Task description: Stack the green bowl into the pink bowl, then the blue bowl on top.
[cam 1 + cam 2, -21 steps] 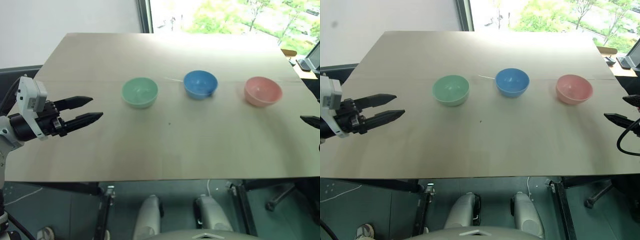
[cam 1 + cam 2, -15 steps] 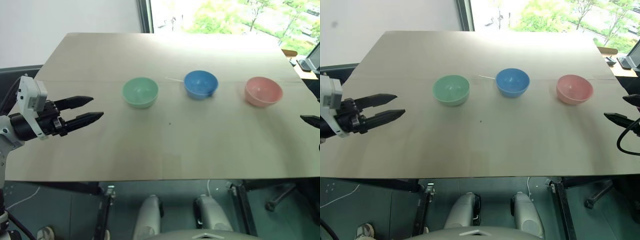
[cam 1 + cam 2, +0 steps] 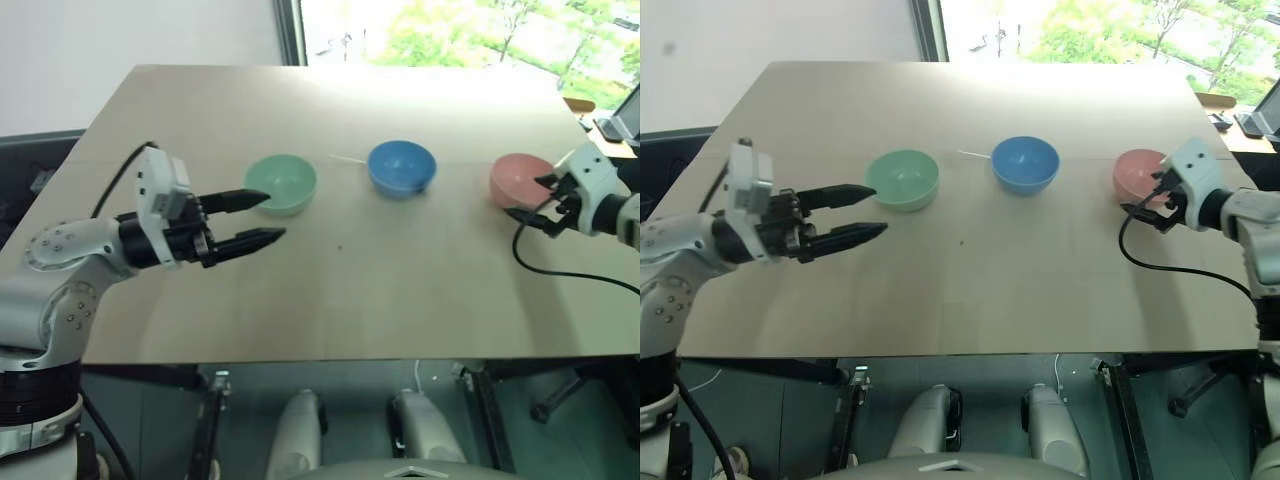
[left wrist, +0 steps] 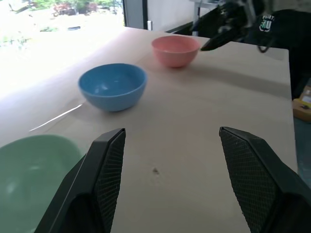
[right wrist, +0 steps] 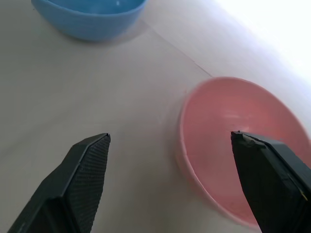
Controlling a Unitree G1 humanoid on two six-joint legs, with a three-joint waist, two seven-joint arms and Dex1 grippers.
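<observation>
Tabletop of pale, matte wood-look board (image 3: 400,290) carried three small round plastic bowls in a row across its middle, all upright and well apart. Left arm's gripper (image 3: 262,217), two black fingers spread open and empty, pointed nearly level toward the row; its upper finger (image 3: 232,200) lay in front of the near rim of the pale mint-green smooth bowl (image 3: 283,183), contact not clear. Right arm's gripper (image 3: 530,202), black fingers also spread wide with nothing held, sat just beside the pale salmon-pink smooth bowl (image 3: 518,178); in the right wrist view one finger (image 5: 272,174) overlapped that bowl's rim, the other was over bare board. Bright medium-blue smooth bowl (image 3: 401,167) stood between the green and pink ones, untouched. Nothing was stacked yet.
</observation>
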